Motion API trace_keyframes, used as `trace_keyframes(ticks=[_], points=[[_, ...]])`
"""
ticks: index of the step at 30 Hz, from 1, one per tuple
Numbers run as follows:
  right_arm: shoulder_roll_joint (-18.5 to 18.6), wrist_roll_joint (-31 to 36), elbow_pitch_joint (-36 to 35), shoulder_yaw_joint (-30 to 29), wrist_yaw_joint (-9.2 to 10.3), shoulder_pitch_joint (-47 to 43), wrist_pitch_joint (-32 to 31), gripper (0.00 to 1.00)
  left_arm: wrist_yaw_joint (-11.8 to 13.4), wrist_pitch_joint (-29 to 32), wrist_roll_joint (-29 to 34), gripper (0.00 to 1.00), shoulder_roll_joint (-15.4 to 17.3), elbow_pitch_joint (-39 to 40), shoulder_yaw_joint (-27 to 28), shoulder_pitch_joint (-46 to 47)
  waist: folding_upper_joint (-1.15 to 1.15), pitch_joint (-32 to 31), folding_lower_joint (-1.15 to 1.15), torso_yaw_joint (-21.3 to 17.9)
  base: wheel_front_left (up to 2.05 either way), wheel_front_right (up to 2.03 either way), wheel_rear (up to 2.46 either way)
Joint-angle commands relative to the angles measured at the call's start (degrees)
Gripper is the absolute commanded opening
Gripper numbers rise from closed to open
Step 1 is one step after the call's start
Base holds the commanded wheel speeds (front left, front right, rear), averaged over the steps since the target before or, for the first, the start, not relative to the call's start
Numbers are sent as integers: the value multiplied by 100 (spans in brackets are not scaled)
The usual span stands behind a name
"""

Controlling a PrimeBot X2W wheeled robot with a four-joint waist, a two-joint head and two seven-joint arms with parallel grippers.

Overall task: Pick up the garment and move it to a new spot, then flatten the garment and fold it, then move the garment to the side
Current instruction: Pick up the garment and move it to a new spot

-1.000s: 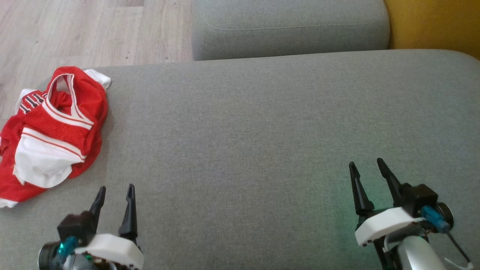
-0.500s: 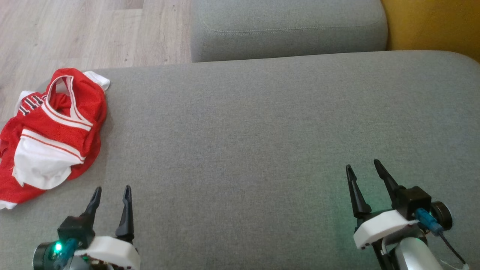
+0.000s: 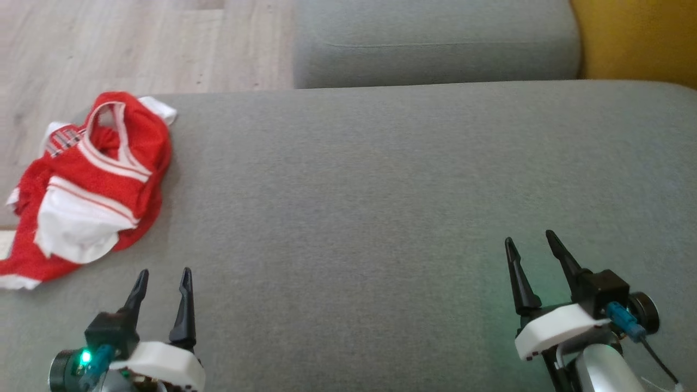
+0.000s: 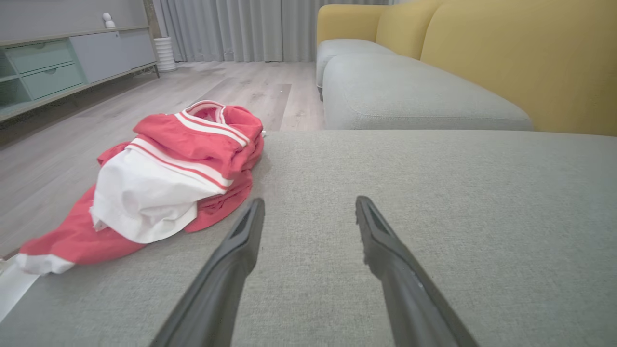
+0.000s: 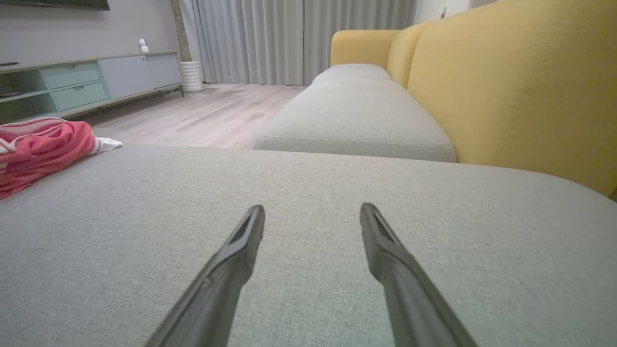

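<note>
A crumpled red garment (image 3: 92, 185) with white trim and a white lining lies bunched at the far left edge of the grey sofa cushion (image 3: 381, 190). The left wrist view shows the garment (image 4: 168, 178) just ahead and to the left of my fingers. In the right wrist view its red cloth (image 5: 38, 149) sits at the left edge. My left gripper (image 3: 161, 275) hovers open over the cushion, a little below and right of the garment, empty. My right gripper (image 3: 529, 242) stands open and empty at the lower right.
A second grey cushion (image 3: 435, 43) lies beyond the one before me, with the yellow sofa back (image 3: 637, 38) to the right. Wooden floor (image 3: 109, 43) shows beyond the garment. A low sideboard (image 5: 82, 82) and curtains (image 5: 289, 38) stand across the room.
The head camera has shifted, so the whole scene sits slightly to the right in the picture. Both grippers stay open, at much the same places.
</note>
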State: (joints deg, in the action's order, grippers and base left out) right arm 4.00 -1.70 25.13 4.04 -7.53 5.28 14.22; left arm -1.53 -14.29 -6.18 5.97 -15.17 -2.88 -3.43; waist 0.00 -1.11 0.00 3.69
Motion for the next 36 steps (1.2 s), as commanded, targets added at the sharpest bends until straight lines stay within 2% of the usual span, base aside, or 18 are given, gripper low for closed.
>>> trace_keyframes(ticks=[1,5,10,11,15,18,25,30,36], points=[[-37,-7,-216,131,4,151,78,100,16,-71,21,100,36,176,217,269,0,-33,0,197,0,0,0],[-44,-20,-241,159,4,115,78,100,-17,-71,9,100,38,150,209,280,0,-89,0,649,0,0,0],[-56,-50,-224,225,4,69,78,100,-18,-71,13,100,22,106,182,232,0,-160,0,1407,0,0,0],[-56,-50,-224,225,4,69,78,100,-18,-71,13,100,22,106,182,232,0,-160,0,1407,0,0,0],[-70,-75,-171,419,4,115,78,100,-36,-71,-23,100,51,82,218,189,0,-167,0,1862,0,0,0],[-80,-94,-153,556,4,225,78,100,-59,-71,-73,100,59,92,247,166,0,-69,0,2055,0,0,0],[55,-19,-164,800,4,599,78,100,-137,-71,-332,100,27,205,369,762,0,567,0,2193,0,0,0],[414,46,-247,909,4,1008,72,100,-272,-70,-584,100,53,-11,443,1873,0,1331,0,2197,0,0,0],[817,70,-510,1020,4,1430,-87,100,-341,87,-771,100,176,-792,473,3383,0,2116,0,2121,0,0,0]])
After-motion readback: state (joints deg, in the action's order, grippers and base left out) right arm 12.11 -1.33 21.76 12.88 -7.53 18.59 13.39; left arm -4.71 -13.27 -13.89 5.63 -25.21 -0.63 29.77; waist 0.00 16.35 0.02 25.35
